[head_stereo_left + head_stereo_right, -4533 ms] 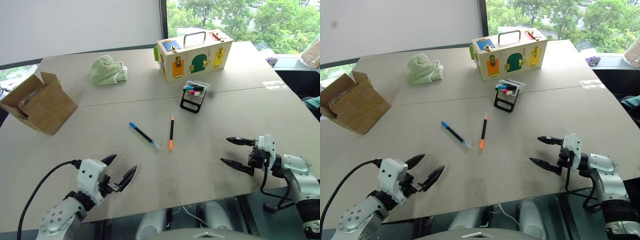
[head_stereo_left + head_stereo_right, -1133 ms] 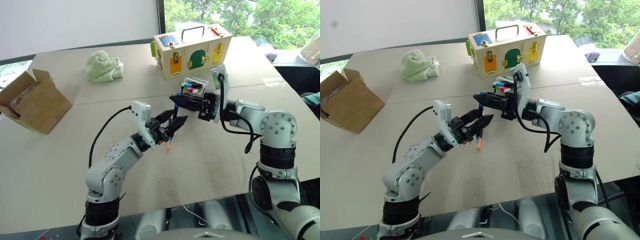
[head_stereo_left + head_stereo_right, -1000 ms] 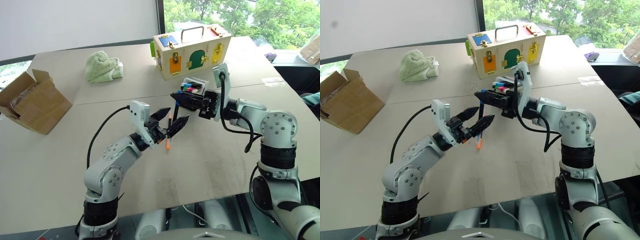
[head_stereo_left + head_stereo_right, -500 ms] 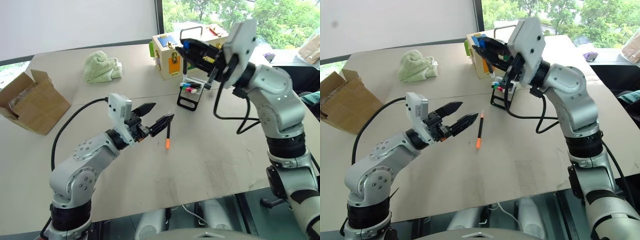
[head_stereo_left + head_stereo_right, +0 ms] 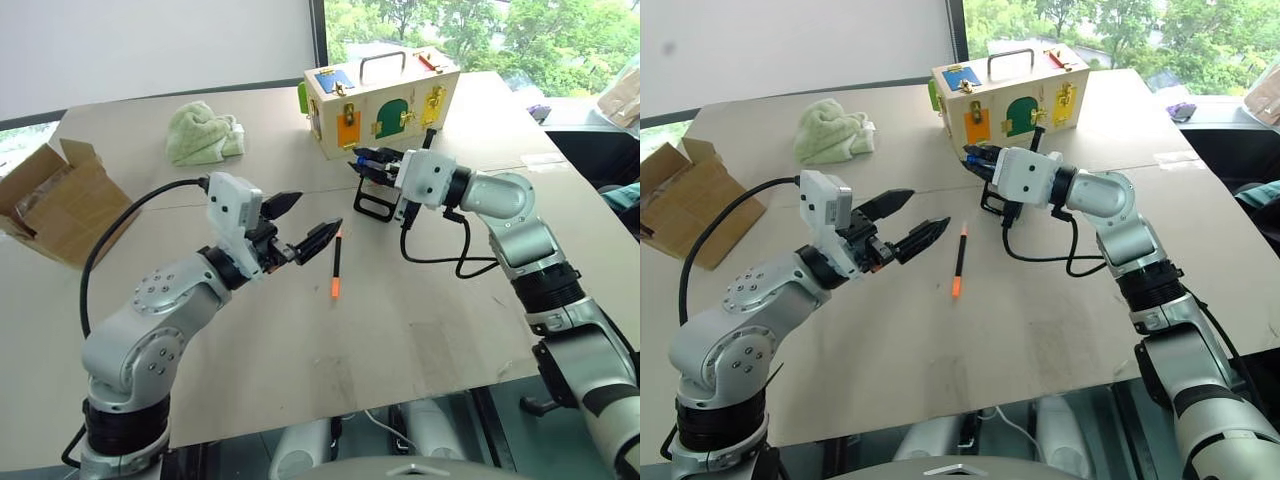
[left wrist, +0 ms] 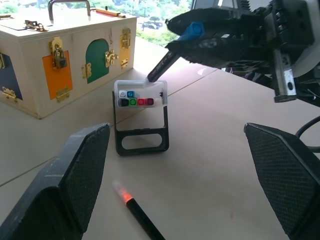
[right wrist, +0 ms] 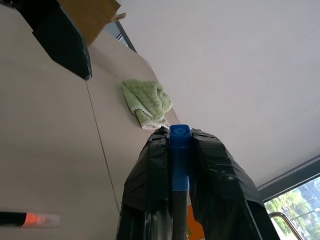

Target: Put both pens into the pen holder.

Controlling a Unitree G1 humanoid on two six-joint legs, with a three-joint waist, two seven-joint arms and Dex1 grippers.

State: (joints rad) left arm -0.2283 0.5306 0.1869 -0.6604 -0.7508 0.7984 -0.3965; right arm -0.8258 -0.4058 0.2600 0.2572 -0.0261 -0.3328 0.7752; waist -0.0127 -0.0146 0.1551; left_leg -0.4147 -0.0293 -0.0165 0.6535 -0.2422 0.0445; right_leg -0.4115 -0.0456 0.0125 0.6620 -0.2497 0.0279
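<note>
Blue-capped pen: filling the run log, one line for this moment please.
right tool: shut on blue-capped pen, tip at pen holder | left tool: open, empty | orange-ended pen: on table

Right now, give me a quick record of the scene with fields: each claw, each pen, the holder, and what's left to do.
Left claw: open, empty, raised over the table, beside the orange-ended pen.
Right claw: shut on the blue-capped pen, lower tip just above the pen holder.
Blue-capped pen: held tilted, blue cap up.
Orange-ended pen: lying on the table, untouched.
Pen holder: upright in front of the wooden box, short coloured markers in its top.
Left to do: neither pen is in the holder yet.
</note>
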